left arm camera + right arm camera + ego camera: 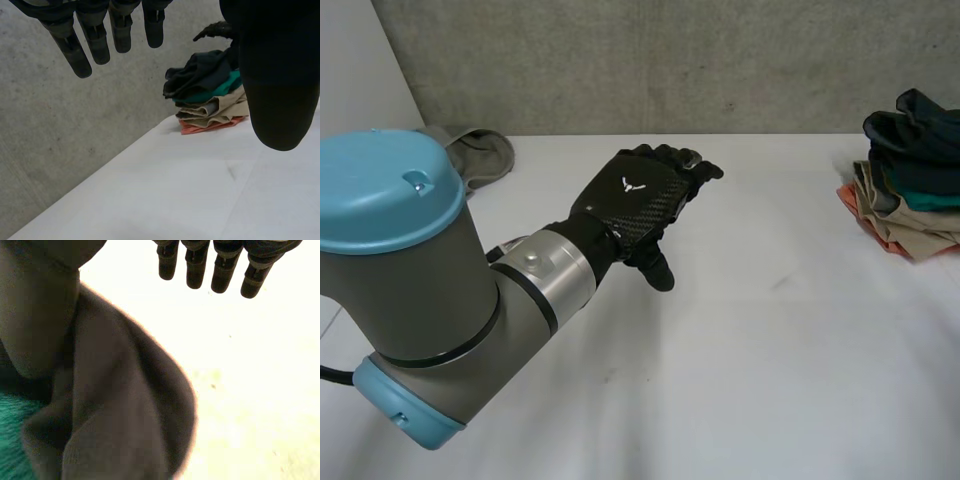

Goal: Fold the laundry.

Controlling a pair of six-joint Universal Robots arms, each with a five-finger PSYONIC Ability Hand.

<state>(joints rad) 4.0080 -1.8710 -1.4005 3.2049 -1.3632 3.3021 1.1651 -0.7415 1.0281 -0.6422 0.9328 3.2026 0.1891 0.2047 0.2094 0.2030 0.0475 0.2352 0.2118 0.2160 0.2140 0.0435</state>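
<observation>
In the head view, the left hand hangs above the table, well apart from the pile of folded clothes. Its fingers are loose and hold nothing. A crumpled grey cloth lies at the table's edge, farther from the pile than the hand.

In the left wrist view, the left hand's fingers are straight and empty. The pile sits beyond them, against the wall.

In the right wrist view, the right hand hovers just over the pile. Its fingers are straight, its thumb is spread, and it grips nothing. The pile's dark garment lies under the palm.
</observation>
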